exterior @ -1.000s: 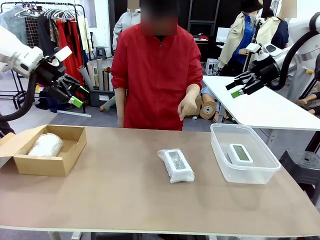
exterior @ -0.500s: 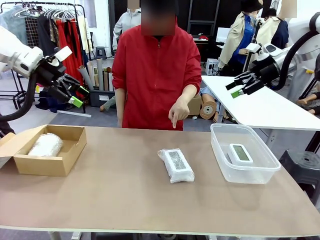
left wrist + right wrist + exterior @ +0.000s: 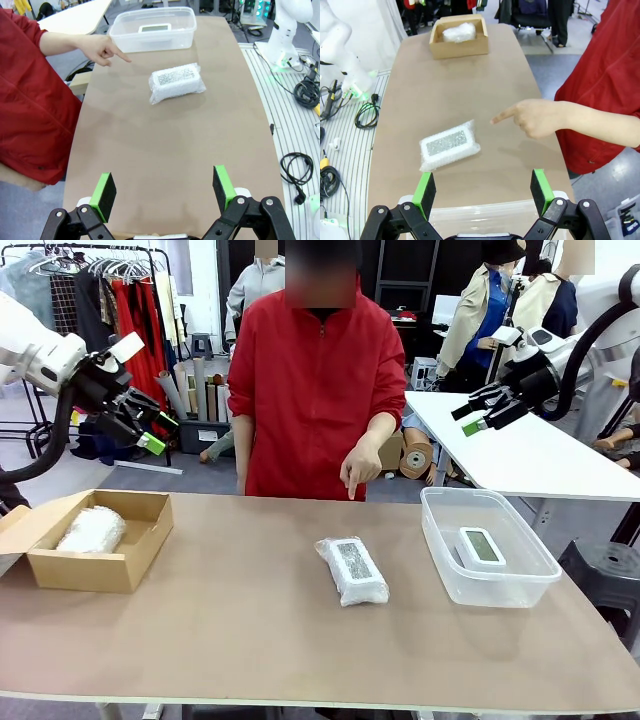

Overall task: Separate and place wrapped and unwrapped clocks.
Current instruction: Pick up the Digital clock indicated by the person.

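Observation:
A bubble-wrapped clock [image 3: 352, 570] [image 3: 176, 82] [image 3: 449, 145] lies at the middle of the brown table. Another wrapped lump [image 3: 92, 529] [image 3: 459, 32] rests inside the cardboard box [image 3: 140, 555] at the left. The bare white clock [image 3: 481, 547] [image 3: 154, 28] sits in the clear plastic tub [image 3: 440, 565] at the right. My left gripper [image 3: 150, 430] [image 3: 165, 185] hangs open high above the box's far side. My right gripper [image 3: 472, 415] [image 3: 482, 185] is open too, raised beyond the tub. The person's hand [image 3: 355, 472] [image 3: 102, 49] [image 3: 532, 117] points down toward the middle wrapped clock.
The person in red stands at the table's far edge. A white side table [image 3: 520, 450] lies behind the tub at right. Cables [image 3: 295, 172] trail on the floor beside the table. Bare tabletop [image 3: 250, 630] stretches across the near half.
The person's hand has kept pointing down at the table's middle. Both arms have stayed still.

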`<state>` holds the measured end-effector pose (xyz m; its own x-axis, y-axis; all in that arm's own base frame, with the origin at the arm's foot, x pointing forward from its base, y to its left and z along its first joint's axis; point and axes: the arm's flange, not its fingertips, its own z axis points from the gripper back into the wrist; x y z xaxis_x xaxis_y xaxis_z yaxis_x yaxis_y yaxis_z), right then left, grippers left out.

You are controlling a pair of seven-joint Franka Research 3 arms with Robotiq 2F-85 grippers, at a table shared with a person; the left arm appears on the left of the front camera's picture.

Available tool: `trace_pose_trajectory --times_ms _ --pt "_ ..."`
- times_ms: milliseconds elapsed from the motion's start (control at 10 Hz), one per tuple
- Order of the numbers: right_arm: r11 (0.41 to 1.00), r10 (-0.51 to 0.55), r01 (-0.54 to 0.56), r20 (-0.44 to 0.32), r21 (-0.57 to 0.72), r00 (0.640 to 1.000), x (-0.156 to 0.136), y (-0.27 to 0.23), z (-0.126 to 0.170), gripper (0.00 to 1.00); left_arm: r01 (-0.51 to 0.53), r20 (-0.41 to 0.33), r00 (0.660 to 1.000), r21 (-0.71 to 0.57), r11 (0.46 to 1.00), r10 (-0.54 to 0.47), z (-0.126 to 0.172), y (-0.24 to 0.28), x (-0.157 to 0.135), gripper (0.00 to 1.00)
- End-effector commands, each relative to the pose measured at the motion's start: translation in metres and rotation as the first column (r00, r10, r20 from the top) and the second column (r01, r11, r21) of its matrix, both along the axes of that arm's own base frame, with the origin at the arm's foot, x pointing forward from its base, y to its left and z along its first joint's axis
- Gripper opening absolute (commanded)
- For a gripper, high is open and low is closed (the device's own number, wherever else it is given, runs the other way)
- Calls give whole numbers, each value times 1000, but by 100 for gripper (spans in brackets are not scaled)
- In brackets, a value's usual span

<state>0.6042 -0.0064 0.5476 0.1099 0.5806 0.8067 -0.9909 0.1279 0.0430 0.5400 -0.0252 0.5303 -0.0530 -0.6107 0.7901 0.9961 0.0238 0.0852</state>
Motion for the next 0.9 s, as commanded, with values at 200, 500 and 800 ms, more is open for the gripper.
trace_pose_trajectory --times_ms 200,500,800 --pt "1000 0 0 3 0 1000 0 2 2 100 -5 4 1000 -2 1000 5 1 1 -1 100" --pt "1000 0 0 3 0 1000 0 2 2 100 -5 4 1000 -2 1000 5 1 1 -1 100" --pt "1000 0 0 3 0 1000 0 2 2 100 -5 4 1000 -2 1000 5 1 1 -1 100"
